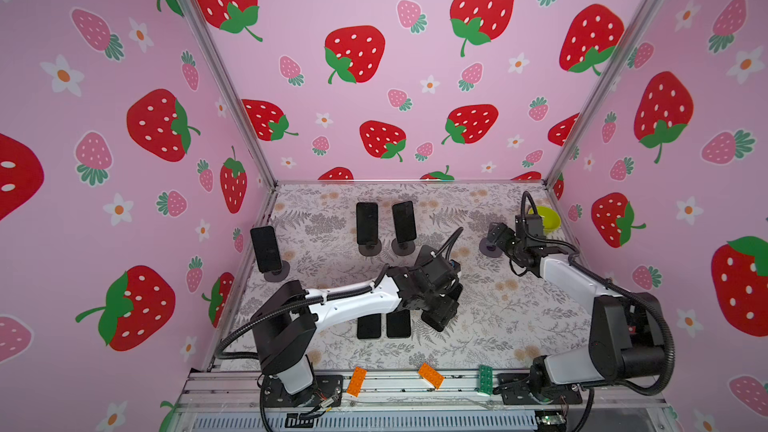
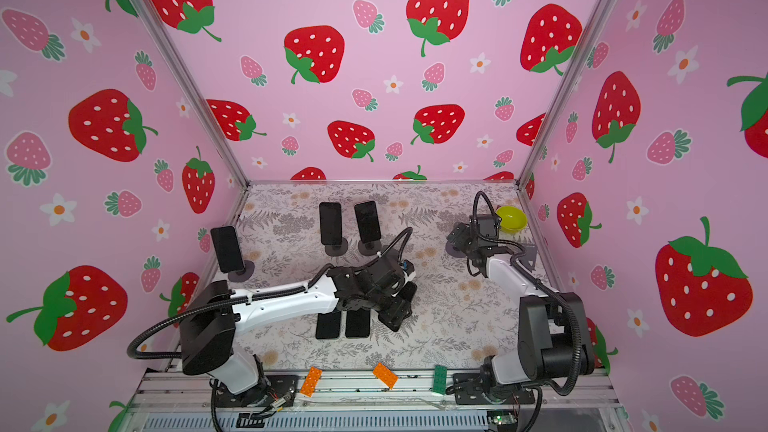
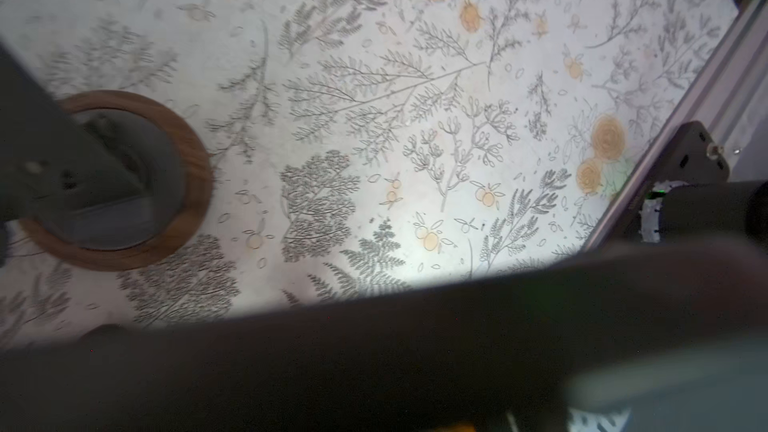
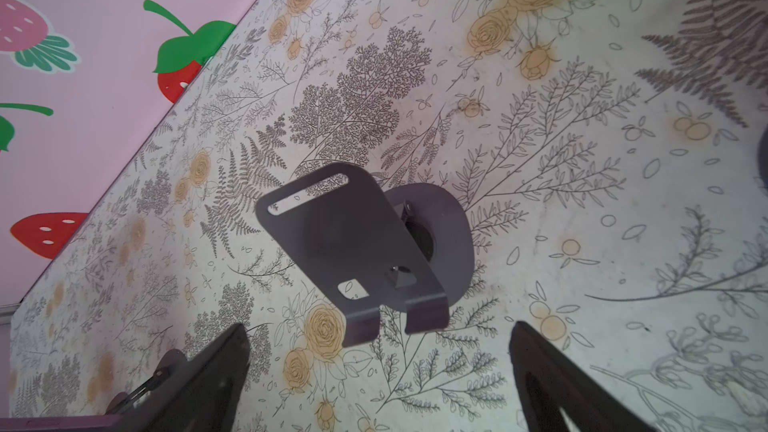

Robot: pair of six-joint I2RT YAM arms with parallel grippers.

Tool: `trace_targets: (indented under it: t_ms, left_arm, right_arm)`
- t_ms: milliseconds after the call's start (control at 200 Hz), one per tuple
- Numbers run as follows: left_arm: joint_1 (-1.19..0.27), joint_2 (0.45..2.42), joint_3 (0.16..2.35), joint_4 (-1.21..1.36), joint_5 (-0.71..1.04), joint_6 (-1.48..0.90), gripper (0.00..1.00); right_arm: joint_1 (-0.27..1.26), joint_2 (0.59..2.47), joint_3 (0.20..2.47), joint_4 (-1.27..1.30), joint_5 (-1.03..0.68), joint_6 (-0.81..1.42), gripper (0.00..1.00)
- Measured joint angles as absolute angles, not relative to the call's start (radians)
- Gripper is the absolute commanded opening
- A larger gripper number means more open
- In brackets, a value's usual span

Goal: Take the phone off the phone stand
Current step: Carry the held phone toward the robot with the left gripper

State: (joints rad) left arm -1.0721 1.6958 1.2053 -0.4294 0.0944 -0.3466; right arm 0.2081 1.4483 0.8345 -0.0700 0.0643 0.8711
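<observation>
Three dark phones stand on stands in both top views: one at the left [image 1: 264,248] and two at the back middle [image 1: 367,223] [image 1: 404,221]. Two more phones [image 1: 369,326] [image 1: 398,324] lie flat near the front middle. Just right of them my left gripper [image 1: 442,313] hangs low, shut on a dark phone [image 3: 374,367] whose blurred slab hides the jaws in the left wrist view. At the back right, my right gripper [image 1: 492,238] [image 4: 377,325] stands open just in front of an empty grey phone stand [image 4: 345,234], touching nothing.
A yellow-green bowl [image 1: 546,218] sits in the back right corner behind the right arm. Two orange bricks [image 1: 356,381] [image 1: 431,375] and a green brick [image 1: 485,379] lie on the front rail. Pink walls close in three sides. A round brown-rimmed disc [image 3: 187,151] shows blurred in the left wrist view.
</observation>
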Motion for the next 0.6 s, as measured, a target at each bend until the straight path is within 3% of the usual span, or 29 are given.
trace_targets:
  t_ms: [600]
  left_arm:
    - [-1.101, 1.950, 1.376, -0.543, 0.078, -0.360, 0.69]
  right_arm:
    - [0.185, 1.448, 0.834, -0.121, 0.112, 0.894, 1.00]
